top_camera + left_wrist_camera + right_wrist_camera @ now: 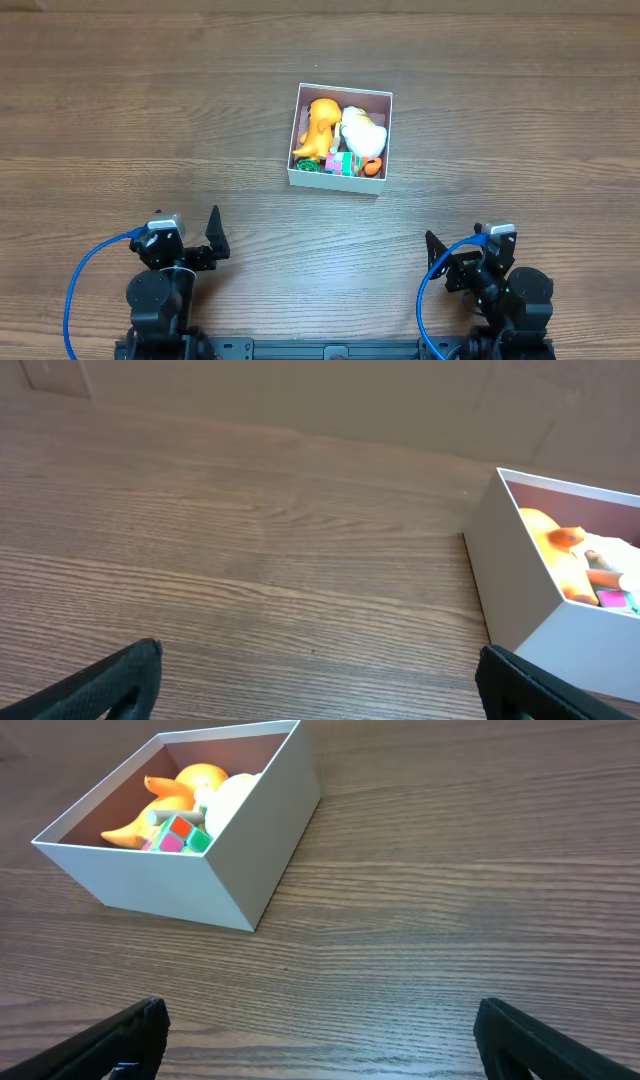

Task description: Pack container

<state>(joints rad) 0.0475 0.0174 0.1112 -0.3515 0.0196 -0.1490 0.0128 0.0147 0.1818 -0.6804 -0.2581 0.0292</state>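
Note:
The container (335, 180), a square shallow white box, sits at the table's middle, a little toward the far side. It holds an orange dinosaur toy (320, 128), a white toy (360, 130), a small multicoloured cube (342, 163) and a green piece (305, 165). It also shows in the left wrist view (505, 590) and the right wrist view (250, 840). My left gripper (205, 240) is open and empty near the front left, its fingers wide apart (320, 685). My right gripper (450, 258) is open and empty near the front right (320, 1040).
The wooden table (150, 120) surrounds the box on all sides. Blue cables (75, 290) loop beside each arm base at the front edge.

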